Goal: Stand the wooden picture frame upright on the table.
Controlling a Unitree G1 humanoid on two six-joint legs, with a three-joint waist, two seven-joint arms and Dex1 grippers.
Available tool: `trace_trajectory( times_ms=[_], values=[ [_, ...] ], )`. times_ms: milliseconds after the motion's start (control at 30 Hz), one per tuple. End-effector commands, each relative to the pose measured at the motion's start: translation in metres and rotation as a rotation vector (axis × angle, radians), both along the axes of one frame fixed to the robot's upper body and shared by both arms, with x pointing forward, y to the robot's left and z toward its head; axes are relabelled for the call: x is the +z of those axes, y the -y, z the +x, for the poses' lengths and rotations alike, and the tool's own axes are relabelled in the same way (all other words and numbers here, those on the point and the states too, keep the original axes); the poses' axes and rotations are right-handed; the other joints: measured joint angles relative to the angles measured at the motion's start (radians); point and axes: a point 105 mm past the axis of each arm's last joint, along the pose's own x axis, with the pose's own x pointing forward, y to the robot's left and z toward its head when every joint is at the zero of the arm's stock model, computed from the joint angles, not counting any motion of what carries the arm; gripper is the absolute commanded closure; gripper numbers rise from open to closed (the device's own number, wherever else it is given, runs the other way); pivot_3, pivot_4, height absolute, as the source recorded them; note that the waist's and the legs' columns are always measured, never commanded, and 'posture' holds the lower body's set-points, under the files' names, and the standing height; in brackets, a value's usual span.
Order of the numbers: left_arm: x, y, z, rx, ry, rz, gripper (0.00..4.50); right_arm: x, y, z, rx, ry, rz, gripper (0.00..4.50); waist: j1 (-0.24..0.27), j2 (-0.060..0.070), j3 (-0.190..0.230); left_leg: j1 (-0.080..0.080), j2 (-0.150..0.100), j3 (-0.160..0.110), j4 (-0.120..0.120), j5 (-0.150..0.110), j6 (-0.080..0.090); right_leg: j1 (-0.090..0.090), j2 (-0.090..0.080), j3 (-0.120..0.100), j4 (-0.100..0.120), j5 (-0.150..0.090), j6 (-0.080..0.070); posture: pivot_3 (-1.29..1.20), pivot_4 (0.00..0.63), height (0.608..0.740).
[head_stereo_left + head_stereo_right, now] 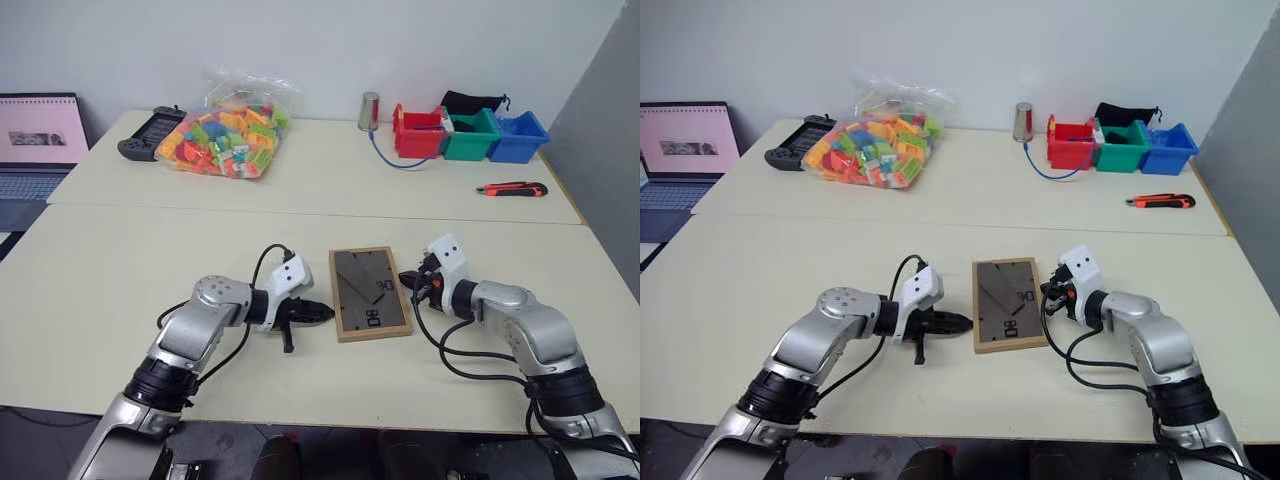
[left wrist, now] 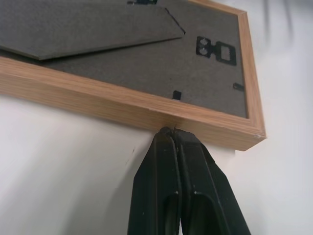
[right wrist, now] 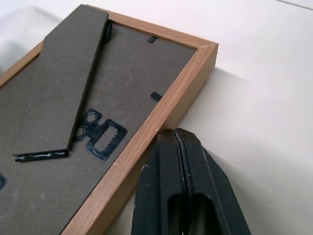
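Note:
The wooden picture frame [image 1: 369,293] lies flat, face down, on the near part of the table [image 1: 100,290], its dark grey back panel and fold-out stand [image 3: 63,88] facing up. My left gripper [image 1: 327,313] is shut, and its tips touch the frame's left wooden edge [image 2: 127,105] from the side. On the frame's right side my right gripper [image 1: 405,279] is shut too, with its tips right at the right edge [image 3: 161,122]. Neither gripper holds anything. The hanger clips [image 2: 215,50] show on the back panel.
Across the seam, on the far half of the table, lie a bag of coloured blocks [image 1: 222,137], a black controller [image 1: 152,133], a metal cup [image 1: 369,111], red, green and blue bins [image 1: 470,135] and an orange box cutter [image 1: 512,189]. A laptop [image 1: 35,150] sits far left.

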Motion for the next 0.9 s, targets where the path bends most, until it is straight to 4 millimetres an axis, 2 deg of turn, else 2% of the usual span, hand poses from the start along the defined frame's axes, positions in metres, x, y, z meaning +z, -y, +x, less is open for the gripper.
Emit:
trace_trajectory(
  times_ms=[33, 133, 267, 433, 567, 767, 900],
  values=[
    [0.012, -0.014, 0.017, 0.081, 0.073, 0.007, 4.48, 0.011, 0.020, 0.001, 0.010, 0.046, -0.058, 4.50, 0.002, 0.000, 0.000, 0.000, 0.000, 0.000, 0.000, 0.000, 0.000, 0.000, 0.000, 0.000, 0.000, 0.000, 0.000, 0.00, 0.150, 0.740],
    [0.013, -0.021, 0.031, 0.142, 0.113, 0.021, 4.48, 0.011, 0.031, -0.007, 0.044, 0.029, -0.091, 4.50, 0.007, 0.000, 0.000, 0.000, 0.000, 0.000, 0.000, 0.000, 0.000, 0.000, 0.000, 0.000, 0.000, 0.000, 0.000, 0.00, 0.150, 0.740],
    [0.014, -0.020, 0.041, 0.172, 0.122, 0.008, 4.48, 0.011, 0.032, -0.013, 0.100, 0.016, -0.106, 4.50, 0.007, 0.000, 0.000, 0.000, 0.000, 0.000, 0.000, 0.000, 0.000, 0.000, 0.000, 0.000, 0.000, 0.000, 0.000, 0.00, 0.150, 0.740],
    [0.016, -0.002, 0.040, 0.130, 0.110, -0.028, 4.48, 0.011, 0.017, -0.005, 0.114, 0.031, -0.093, 4.50, 0.005, 0.000, 0.000, 0.000, 0.000, 0.000, 0.000, 0.000, 0.000, 0.000, 0.000, 0.000, 0.000, 0.000, 0.000, 0.00, 0.150, 0.740],
    [0.018, 0.007, 0.036, 0.090, 0.097, -0.040, 4.48, 0.013, -0.004, -0.004, 0.176, 0.039, -0.068, 4.50, 0.006, 0.000, 0.000, 0.000, 0.000, 0.000, 0.000, 0.000, 0.000, 0.000, 0.000, 0.000, 0.000, 0.000, 0.000, 0.00, 0.150, 0.740],
    [0.018, 0.003, 0.038, 0.117, 0.103, -0.034, 4.48, 0.016, -0.028, -0.016, 0.308, 0.020, -0.040, 4.50, 0.007, 0.000, 0.000, 0.000, 0.000, 0.000, 0.000, 0.000, 0.000, 0.000, 0.000, 0.000, 0.000, 0.000, 0.000, 0.00, 0.150, 0.740],
    [0.020, -0.008, 0.041, 0.159, 0.115, -0.022, 4.48, 0.016, -0.047, -0.017, 0.381, 0.028, -0.041, 4.50, 0.000, 0.000, 0.000, 0.000, 0.000, 0.000, 0.000, 0.000, 0.000, 0.000, 0.000, 0.000, 0.001, 0.000, 0.000, 0.00, 0.150, 0.740]
  ],
)
